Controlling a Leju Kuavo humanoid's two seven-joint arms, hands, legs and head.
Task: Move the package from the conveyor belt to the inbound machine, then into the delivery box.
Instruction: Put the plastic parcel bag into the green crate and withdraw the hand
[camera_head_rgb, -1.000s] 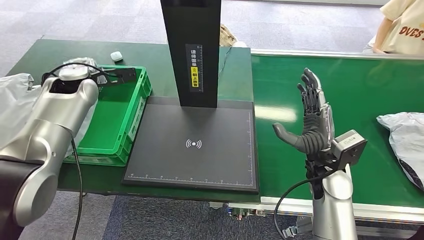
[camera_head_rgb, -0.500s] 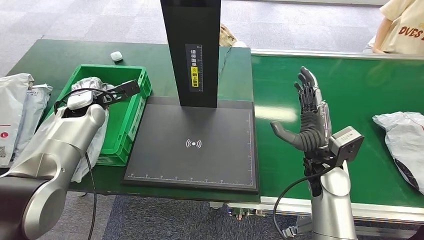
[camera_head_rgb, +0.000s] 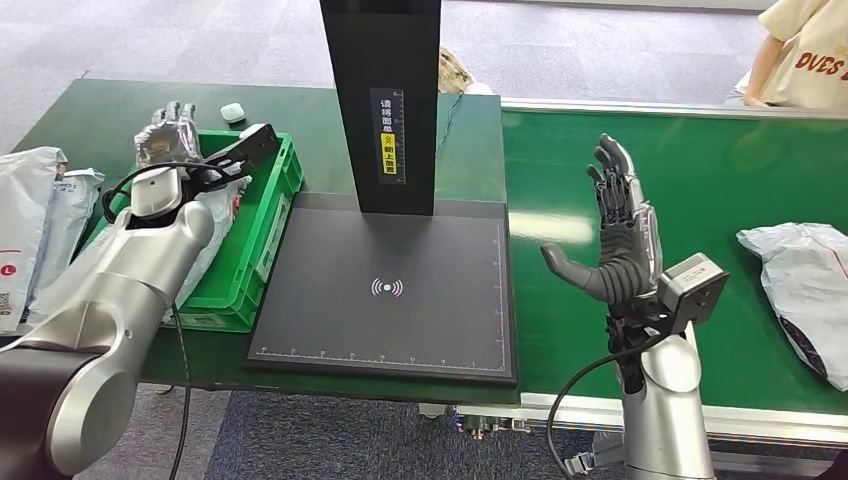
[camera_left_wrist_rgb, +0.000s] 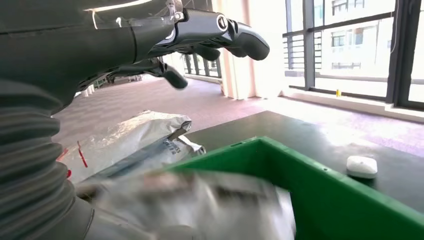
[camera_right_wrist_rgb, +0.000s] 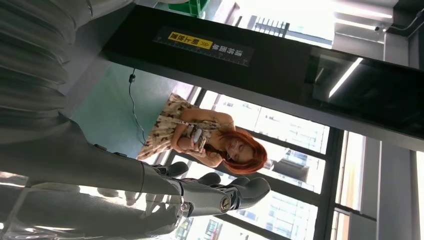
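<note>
The grey crinkled plastic mailer package (camera_head_rgb: 800, 290) is lying on the green conveyor belt (camera_head_rgb: 700, 180) at about 3 o'clock from the robot's raised right hand (camera_head_rgb: 618, 235), and well apart from it. That hand is spread wide and holds nothing, palm facing the flat black inbound scanner pad (camera_head_rgb: 390, 290).

The left hand (camera_head_rgb: 170, 130) hangs over the far corner of the green plastic delivery crate (camera_head_rgb: 255, 235), fingers apart, nothing in them as far as I can tell. There's already a silvery bag (camera_left_wrist_rgb: 200, 200) inside the crate.

What could go wrong, imo: if the belt is running, the mailer could slide past the reach, and that slippery film could slip or bunch in an open-fingered grab.

Readable stuff: the scanner's black upright post (camera_head_rgb: 385, 100) has a yellow and white label in Chinese, saying to place the waybill face up. The person (camera_head_rgb: 805, 55) at 1 o'clock has a shirt reading "DVES".
</note>
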